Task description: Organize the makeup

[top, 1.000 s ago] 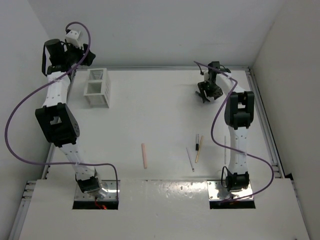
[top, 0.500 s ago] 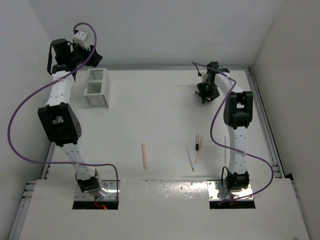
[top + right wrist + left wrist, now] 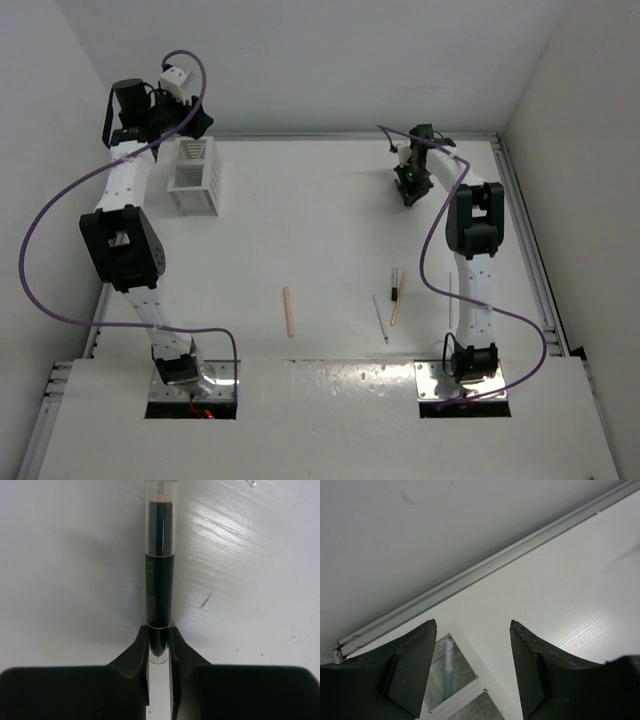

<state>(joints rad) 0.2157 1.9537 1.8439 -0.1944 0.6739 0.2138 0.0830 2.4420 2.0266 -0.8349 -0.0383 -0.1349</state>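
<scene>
In the right wrist view my right gripper (image 3: 160,630) is shut on the near end of a short black stick with clear caps (image 3: 160,555) that lies on the table. From above, that gripper (image 3: 410,186) is at the back right of the table. My left gripper (image 3: 472,623) is open and holds nothing; it hangs over the white slatted box (image 3: 470,655), where a pale blue stick (image 3: 449,667) stands in one compartment. On the near middle of the table lie a pink stick (image 3: 289,311), a thin white stick (image 3: 381,318), a tan wooden stick (image 3: 397,300) and a black stick (image 3: 394,281).
The white box (image 3: 195,176) stands at the back left, with my left gripper (image 3: 186,120) just behind it. An aluminium rail (image 3: 485,567) runs along the back edge under the wall. The right arm's purple cable (image 3: 432,250) loops above the loose sticks.
My right gripper has closed from open onto the black stick. The left gripper has drifted right, along the wall behind the box, still open.
</scene>
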